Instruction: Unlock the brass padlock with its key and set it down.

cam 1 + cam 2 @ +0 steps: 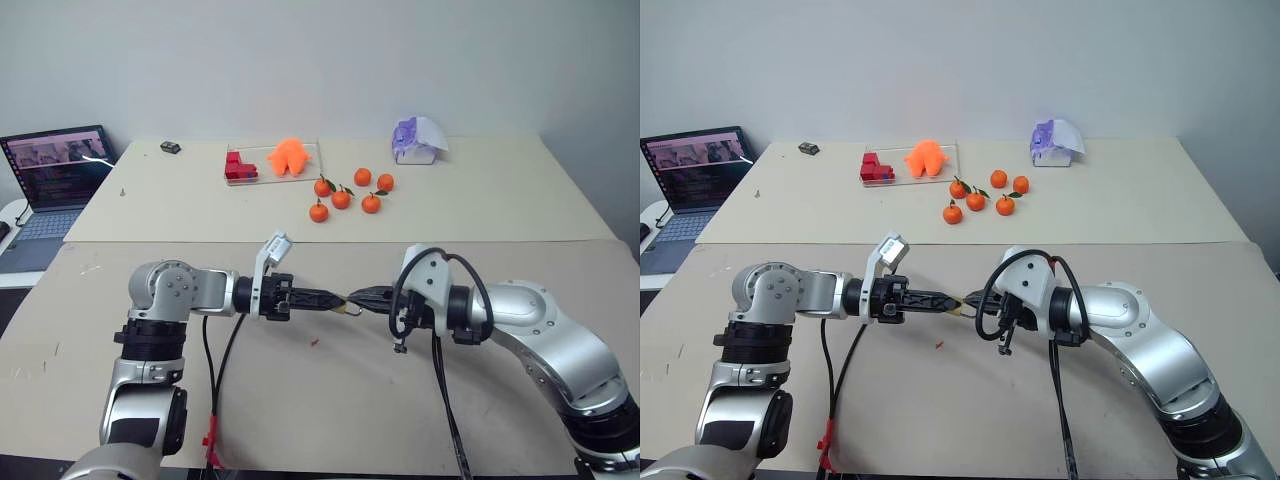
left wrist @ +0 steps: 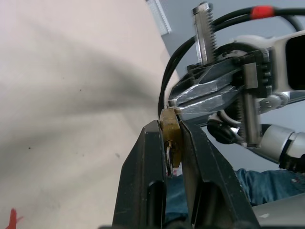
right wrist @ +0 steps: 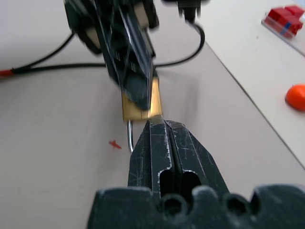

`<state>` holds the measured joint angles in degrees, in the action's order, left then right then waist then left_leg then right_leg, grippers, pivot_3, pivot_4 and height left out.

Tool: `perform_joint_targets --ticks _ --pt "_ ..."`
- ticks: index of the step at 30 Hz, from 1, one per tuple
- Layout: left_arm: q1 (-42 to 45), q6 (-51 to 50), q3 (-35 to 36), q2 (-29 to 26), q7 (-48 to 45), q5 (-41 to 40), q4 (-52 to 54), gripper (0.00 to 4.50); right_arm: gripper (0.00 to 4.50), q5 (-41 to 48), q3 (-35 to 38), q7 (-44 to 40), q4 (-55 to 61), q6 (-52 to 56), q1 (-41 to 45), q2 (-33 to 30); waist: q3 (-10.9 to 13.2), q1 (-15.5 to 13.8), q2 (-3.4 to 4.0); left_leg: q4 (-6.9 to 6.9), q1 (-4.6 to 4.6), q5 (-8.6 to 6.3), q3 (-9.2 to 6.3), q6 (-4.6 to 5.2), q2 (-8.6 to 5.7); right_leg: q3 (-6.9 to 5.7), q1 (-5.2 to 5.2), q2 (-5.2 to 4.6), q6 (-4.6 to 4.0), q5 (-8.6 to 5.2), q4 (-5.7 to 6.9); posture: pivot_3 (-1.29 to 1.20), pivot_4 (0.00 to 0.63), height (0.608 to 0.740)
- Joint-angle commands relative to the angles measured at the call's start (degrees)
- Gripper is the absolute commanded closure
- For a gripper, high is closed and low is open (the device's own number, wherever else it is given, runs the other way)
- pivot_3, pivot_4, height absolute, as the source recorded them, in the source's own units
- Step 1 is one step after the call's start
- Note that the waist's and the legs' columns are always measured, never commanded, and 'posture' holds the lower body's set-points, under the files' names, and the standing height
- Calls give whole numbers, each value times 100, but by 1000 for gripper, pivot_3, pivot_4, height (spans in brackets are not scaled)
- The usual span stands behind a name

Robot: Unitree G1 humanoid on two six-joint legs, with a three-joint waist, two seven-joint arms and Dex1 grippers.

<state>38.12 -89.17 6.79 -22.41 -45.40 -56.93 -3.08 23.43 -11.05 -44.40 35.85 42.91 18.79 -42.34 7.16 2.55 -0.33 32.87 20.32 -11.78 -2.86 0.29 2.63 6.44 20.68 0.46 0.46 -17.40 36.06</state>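
Brass padlock (image 3: 141,102) held in air above near table's (image 1: 90,380) middle, pinched in left gripper (image 2: 172,143). Right gripper (image 3: 159,125) clamped tight at lock's base; key hidden, presumably between its fingers. Shackle looks unreleased; unlocking, set-down remain.

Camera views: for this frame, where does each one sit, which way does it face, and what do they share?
Head pair: on the head, looking forward and down over both arms, tables and tangerines.
Left wrist: along the left gripper, shut on the brass padlock; right gripper opposite.
Right wrist: along the shut right gripper at the padlock; left gripper opposite.
Shared: the padlock, held where the grippers meet.
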Motion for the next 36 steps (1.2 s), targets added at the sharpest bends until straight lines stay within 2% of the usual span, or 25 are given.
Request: perform_joint_targets --ticks 1,11,20,28,31,34,36 --pt "121 -41 156 0 -13 -217 207 4458 4451 -43 85 -85 56 -195 26 -58 1 8 -1 -1 0 1 0 -2 0 1 0 0 0 0 0 0 150 735" --pt "135 -84 223 82 175 -332 235 4458 4451 -18 85 -149 90 -145 15 -30 1 5 -2 -3 0 3 -2 -6 1 -1 0 0 0 0 0 0 150 735" --pt "233 65 169 123 193 -262 132 4458 4451 922 340 -353 400 603 -208 -86 2 2 -3 -5 1 4 -3 -8 0 -1 0 1 0 0 0 0 150 735" --pt "134 101 131 104 179 -267 242 4458 4451 780 309 -379 382 466 -394 -494 2 7 -3 -6 1 4 -1 -8 -1 1 -4 1 0 0 -1 0 150 735" --pt "19 182 94 -8 169 -172 259 4458 4451 593 587 -605 55 164 -435 -900 2 7 -3 -6 1 4 -2 -8 -1 0 -4 1 1 0 -1 0 150 735" --pt "-52 255 67 -48 173 -136 278 4458 3783 786 884 -654 -19 201 -241 -981 4 9 -2 -5 -1 4 0 -8 -3 2 -4 0 1 0 -2 0 150 735" --pt "-88 297 36 -65 171 -131 296 4458 3095 1051 1011 -663 87 326 -111 -914 4 7 -1 -6 0 4 -1 -8 -2 1 -4 0 0 0 -1 0 150 735"
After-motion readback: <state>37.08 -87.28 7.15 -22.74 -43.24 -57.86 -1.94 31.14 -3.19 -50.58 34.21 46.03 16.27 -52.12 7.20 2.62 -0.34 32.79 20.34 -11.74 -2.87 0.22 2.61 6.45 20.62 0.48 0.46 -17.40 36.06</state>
